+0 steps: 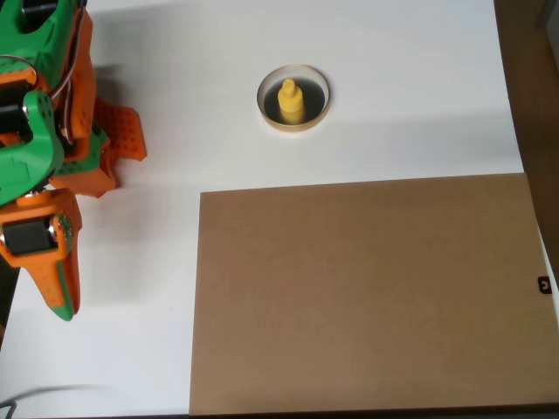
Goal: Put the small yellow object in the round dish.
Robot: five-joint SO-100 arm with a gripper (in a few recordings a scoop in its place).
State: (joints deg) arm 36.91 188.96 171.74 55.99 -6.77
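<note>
- We read no writing anywhere.
- We count one small yellow object [291,101] upright in one round dish [269,112].
- Hand [59,292] looks closed, empty.

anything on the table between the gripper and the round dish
No. In the overhead view the stretch of white table between the gripper and the round dish is bare. The small yellow object already sits inside the dish.
</note>
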